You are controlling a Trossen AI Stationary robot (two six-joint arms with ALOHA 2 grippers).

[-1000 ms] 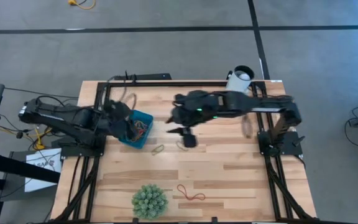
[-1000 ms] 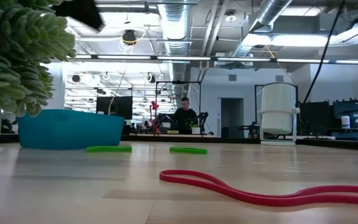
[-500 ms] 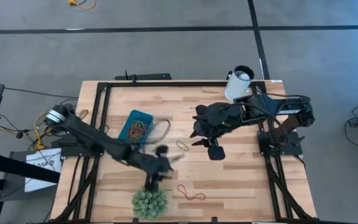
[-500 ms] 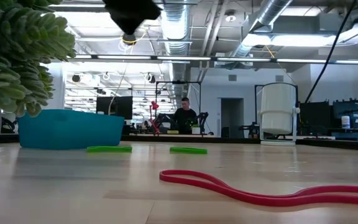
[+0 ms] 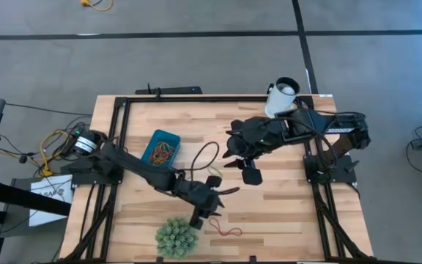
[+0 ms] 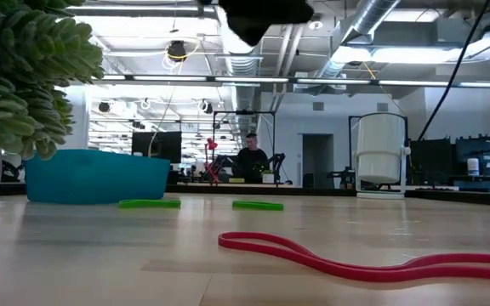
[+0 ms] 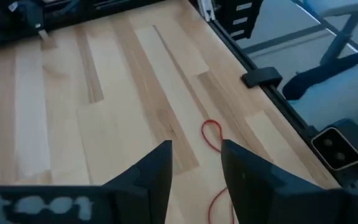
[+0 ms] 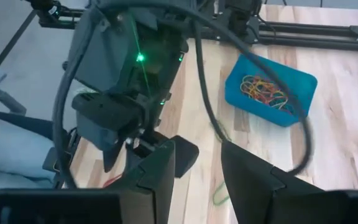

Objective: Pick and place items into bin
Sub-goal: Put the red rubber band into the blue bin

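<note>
The teal bin (image 5: 161,149) sits at the table's left and holds several coloured rubber bands (image 8: 265,89). A red band (image 5: 226,229) lies flat on the wood near the front edge; it also shows in the left wrist view (image 7: 211,134) and the low view (image 6: 330,259). Two green bands (image 6: 149,203) (image 6: 258,205) lie flat mid-table. My left gripper (image 5: 212,207) hovers open and empty above the table, just on the far-left side of the red band. My right gripper (image 5: 239,169) hovers open and empty above mid-table.
A green potted plant (image 5: 176,236) stands at the front edge, close to my left gripper. A white cup (image 5: 283,95) stands at the far right corner. A black frame (image 5: 218,99) borders the table. A person sits in the room beyond.
My left arm has swung from over the bin toward the table's near right, and its gripper now stands above the wood beside the red band. My right gripper has drawn back a little toward the right edge. The bin and the bands have kept still.
</note>
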